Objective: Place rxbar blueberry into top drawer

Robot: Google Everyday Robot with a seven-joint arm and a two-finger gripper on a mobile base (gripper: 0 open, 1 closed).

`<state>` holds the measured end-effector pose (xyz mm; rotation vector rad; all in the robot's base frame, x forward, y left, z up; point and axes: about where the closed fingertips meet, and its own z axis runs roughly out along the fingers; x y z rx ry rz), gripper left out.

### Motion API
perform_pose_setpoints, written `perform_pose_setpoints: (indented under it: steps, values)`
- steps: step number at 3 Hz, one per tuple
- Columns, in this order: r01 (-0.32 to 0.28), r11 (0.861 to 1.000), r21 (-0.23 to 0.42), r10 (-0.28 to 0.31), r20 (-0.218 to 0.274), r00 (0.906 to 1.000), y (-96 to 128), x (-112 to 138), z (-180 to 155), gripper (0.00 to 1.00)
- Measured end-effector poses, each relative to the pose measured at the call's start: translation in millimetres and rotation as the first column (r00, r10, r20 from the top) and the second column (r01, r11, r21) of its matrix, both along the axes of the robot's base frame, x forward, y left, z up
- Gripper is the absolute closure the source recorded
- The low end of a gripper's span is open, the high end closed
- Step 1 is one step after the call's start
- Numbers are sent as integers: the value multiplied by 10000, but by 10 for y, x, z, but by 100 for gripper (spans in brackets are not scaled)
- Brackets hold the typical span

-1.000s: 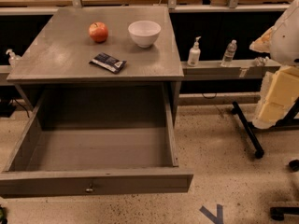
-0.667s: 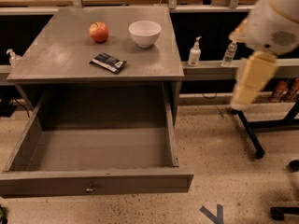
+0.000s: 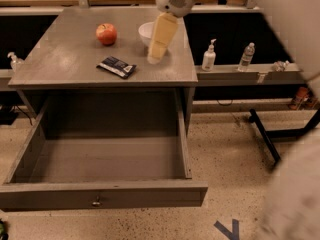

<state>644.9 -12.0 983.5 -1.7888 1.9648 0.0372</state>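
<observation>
The rxbar blueberry [image 3: 116,66] lies flat on the grey table top [image 3: 60,64], in a dark navy wrapper, near the front middle. The top drawer [image 3: 100,196] is pulled fully out under the table; its inside shows nothing in it, and its small knob [image 3: 96,201] is at the front centre. My gripper [image 3: 154,58] hangs down from the top of the view over the table's right part. It is just right of the bar and apart from it, and it partly covers the bowl.
A red apple [image 3: 106,34] and a white bowl [image 3: 146,31] sit at the back of the table. A pump bottle [image 3: 208,56] and a water bottle [image 3: 246,56] stand on a shelf to the right. A black stand leg [image 3: 265,134] lies on the floor. My blurred arm [image 3: 295,194] fills the right edge.
My arm has swung left from beside the table's right side to over the table top, near the bar. The bar, apple, bowl and drawer have not moved.
</observation>
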Motion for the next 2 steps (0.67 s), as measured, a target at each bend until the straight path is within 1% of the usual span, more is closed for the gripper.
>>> perform_pose_setpoints:
  steps: [1, 2]
  values:
    - [446, 9960, 771, -455, 95, 9989, 594, 437, -47, 0]
    - [1862, 9719, 1442, -1951, 503, 9795, 717, 806, -100, 0]
